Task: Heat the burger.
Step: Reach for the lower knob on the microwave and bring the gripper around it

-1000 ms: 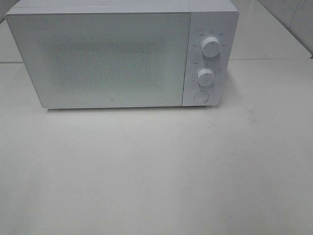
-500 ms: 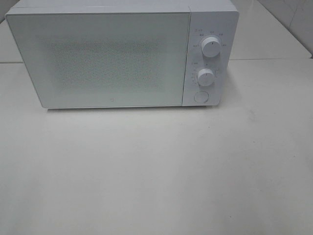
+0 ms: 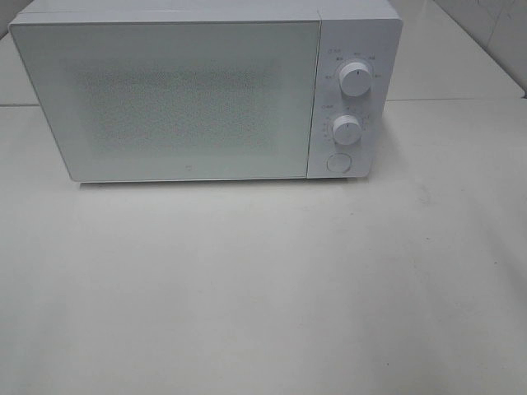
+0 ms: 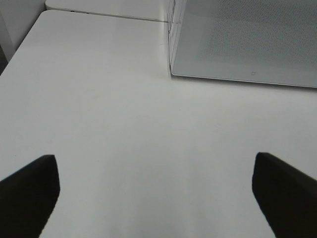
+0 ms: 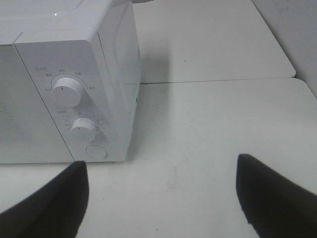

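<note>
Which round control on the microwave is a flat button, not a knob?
The bottom button, lowest of the three: it lies flat, while the upper knob and the middle knob stick out.

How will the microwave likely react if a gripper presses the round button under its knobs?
It probably stays put: the microwave is broad, boxy and sits flat on the table, so tipping seems unlikely. It might slide back slightly, since that surface looks smooth. The button sits low, favouring sliding over tipping.
</note>
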`<state>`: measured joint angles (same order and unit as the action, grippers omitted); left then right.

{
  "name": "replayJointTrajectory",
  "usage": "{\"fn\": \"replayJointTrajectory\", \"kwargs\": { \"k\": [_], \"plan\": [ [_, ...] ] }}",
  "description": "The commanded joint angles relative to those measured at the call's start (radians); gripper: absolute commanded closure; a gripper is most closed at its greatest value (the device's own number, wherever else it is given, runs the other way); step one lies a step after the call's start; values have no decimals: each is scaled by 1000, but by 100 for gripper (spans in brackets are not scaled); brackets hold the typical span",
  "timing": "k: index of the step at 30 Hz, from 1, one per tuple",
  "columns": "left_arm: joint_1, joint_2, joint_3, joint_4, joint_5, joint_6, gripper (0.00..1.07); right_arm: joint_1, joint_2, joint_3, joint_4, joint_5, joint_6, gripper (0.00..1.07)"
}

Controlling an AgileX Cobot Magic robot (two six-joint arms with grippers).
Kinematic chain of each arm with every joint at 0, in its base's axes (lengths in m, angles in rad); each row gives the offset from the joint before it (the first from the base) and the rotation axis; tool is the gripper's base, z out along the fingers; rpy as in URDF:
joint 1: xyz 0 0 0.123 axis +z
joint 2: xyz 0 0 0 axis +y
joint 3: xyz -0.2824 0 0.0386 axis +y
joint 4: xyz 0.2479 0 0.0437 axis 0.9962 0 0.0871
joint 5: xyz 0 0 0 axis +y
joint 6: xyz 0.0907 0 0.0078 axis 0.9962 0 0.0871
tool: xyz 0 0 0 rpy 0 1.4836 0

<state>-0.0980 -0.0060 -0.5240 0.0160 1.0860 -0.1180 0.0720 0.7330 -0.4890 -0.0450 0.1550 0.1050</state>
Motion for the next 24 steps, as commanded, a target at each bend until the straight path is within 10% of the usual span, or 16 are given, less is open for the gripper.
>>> {"fn": "replayJointTrajectory", "kwargs": {
  "k": [1,16,24],
  "plan": [
    [2,-24,3,-4,-14,-3,9,-3,63,29,2,-135,21,30],
    [2,-24,3,-4,-14,-3,9,-3,368,78,5,-606,15,31],
    [2,-24,3,-4,-14,-3,9,0,543,150,240,-912,-228,31]
  ]
}}
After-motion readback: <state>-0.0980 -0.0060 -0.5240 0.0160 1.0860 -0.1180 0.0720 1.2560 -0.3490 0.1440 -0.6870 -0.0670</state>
